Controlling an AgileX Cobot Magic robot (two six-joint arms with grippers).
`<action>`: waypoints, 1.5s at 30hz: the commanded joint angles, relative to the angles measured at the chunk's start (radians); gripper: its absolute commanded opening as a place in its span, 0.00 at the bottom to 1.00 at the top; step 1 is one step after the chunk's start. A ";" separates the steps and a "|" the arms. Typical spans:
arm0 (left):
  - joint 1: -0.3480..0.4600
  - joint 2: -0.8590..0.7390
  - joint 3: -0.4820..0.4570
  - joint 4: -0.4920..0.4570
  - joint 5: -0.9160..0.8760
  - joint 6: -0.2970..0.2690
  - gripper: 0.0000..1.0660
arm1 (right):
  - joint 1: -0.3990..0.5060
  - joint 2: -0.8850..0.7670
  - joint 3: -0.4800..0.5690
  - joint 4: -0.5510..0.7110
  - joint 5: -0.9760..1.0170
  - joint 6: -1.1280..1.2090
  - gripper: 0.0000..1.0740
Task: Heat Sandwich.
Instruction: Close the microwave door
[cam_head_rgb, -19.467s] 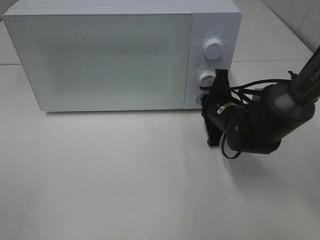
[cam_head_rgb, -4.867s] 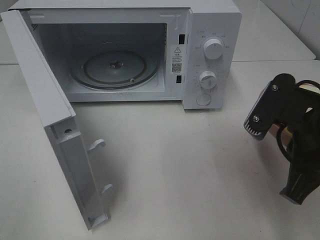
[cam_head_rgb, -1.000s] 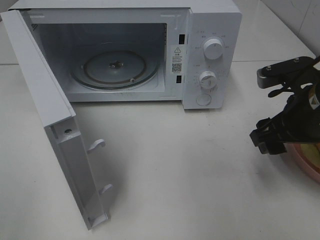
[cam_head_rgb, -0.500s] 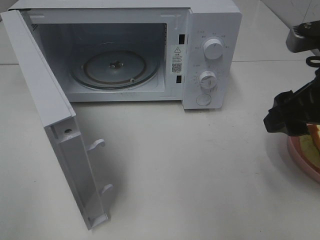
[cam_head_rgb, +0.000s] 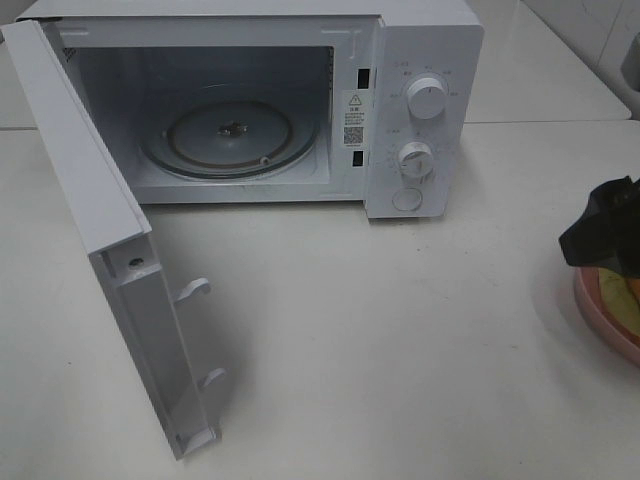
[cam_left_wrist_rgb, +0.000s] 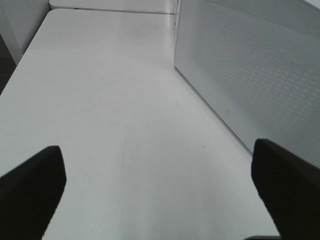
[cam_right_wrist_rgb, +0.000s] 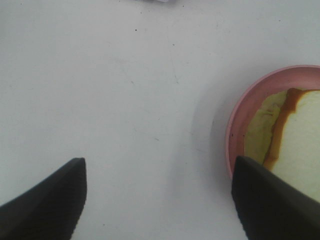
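The sandwich (cam_right_wrist_rgb: 302, 137), pale bread with a brown crust and yellow-green filling, lies on a round pink plate (cam_right_wrist_rgb: 231, 131) at the table's right edge. The exterior view shows the sandwich (cam_head_rgb: 622, 300) and the plate (cam_head_rgb: 598, 335) partly cut off by the frame. My right gripper (cam_right_wrist_rgb: 157, 200) hovers open over the bare table beside the plate, one of its fingers (cam_right_wrist_rgb: 272, 200) over the plate's rim. A dark finger (cam_head_rgb: 605, 232) shows just above the plate. The white microwave (cam_head_rgb: 425, 110) stands open with a bare glass turntable (cam_head_rgb: 230, 135). My left gripper (cam_left_wrist_rgb: 160, 192) is open, holding nothing.
The microwave door (cam_head_rgb: 110, 250) swings out to the front left, its outer face (cam_left_wrist_rgb: 250, 65) beside my left gripper. Two round knobs (cam_head_rgb: 427, 100) and a push button (cam_head_rgb: 406, 199) sit on the control panel. White table (cam_head_rgb: 400, 350) lies between microwave and plate.
My right gripper has moved right, mostly out of the exterior view, still covering part of the plate and the sandwich. The microwave and its door have not moved.
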 joint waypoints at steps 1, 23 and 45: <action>0.002 -0.004 0.002 -0.002 0.001 0.002 0.90 | -0.005 -0.074 0.024 -0.004 0.010 -0.026 0.71; 0.002 -0.004 0.002 -0.002 0.001 0.002 0.90 | -0.186 -0.640 0.156 -0.022 0.200 -0.075 0.71; 0.002 -0.004 0.002 -0.002 0.001 0.002 0.90 | -0.275 -1.011 0.180 0.022 0.315 -0.103 0.71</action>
